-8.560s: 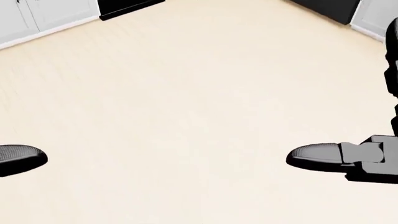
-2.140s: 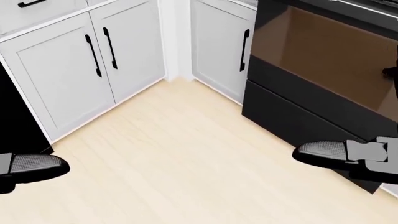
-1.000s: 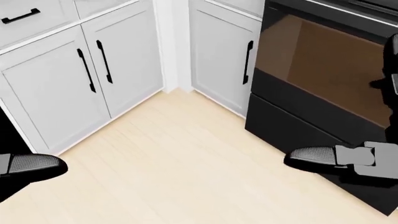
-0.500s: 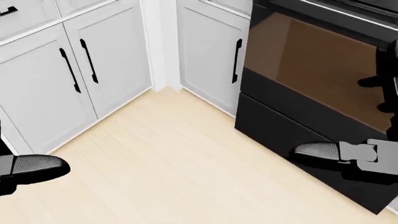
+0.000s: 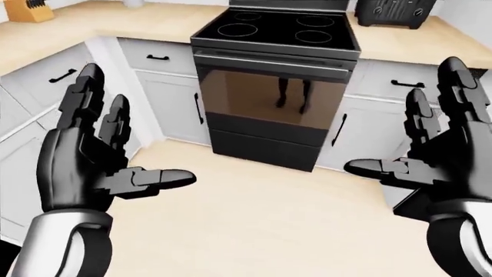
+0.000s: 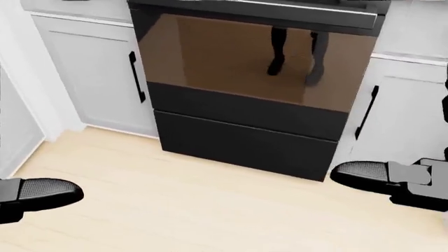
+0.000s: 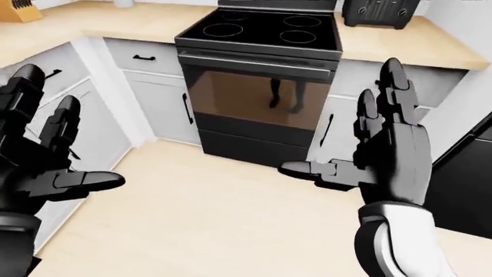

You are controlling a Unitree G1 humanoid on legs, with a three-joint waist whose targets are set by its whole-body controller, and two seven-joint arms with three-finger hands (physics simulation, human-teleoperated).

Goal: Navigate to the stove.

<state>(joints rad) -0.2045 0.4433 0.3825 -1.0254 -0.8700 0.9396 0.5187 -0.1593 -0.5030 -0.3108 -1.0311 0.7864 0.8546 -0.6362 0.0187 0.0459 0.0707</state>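
The black three-fingered left hand (image 5: 92, 161) stands raised at the left of the left-eye view, palm turned inward, its two long fingers pointing up and its thumb stretched toward the middle, spread wide and holding nothing. The matching black right hand (image 7: 385, 153) is raised at the right of the right-eye view in the same pose, fingers up, thumb reaching left, also released and empty; a white forearm sleeve (image 7: 400, 242) runs down from its wrist. Between the two hands lies a pale wood-plank floor (image 5: 261, 219). Beyond it, near the top middle of both eye views, stands the black freestanding stove (image 5: 277, 86) with four round burners on its glass top, a steel bar handle across the door, a brown-tinted oven window that reflects a pair of dark legs, and a black lower drawer (image 6: 245, 144). In the head view the stove fills the upper middle, squarely ahead, with the thumb tips of both hands at the lower left and lower right edges. White shaker cabinets with black handles (image 5: 165, 92) flank the stove on either side under a light wooden countertop (image 5: 138, 20). A black toaster (image 5: 392, 11) sits on the counter just right of the stove, and a wooden knife block (image 5: 27, 10) stands at the far upper left corner.
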